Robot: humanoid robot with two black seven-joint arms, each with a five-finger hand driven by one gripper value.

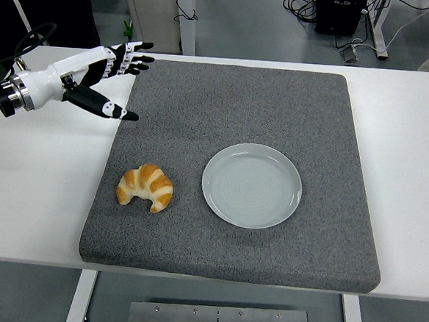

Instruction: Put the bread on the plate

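One hand is in view: the left hand [102, 76] at the upper left of the frame, fingers spread and holding nothing, thumb pointing toward the grey mat [241, 89], likely readied wide for a grasp. Lower left on the mat lies the croissant [146, 187], untouched, near the empty plate [251, 185] at centre, which waits for it.
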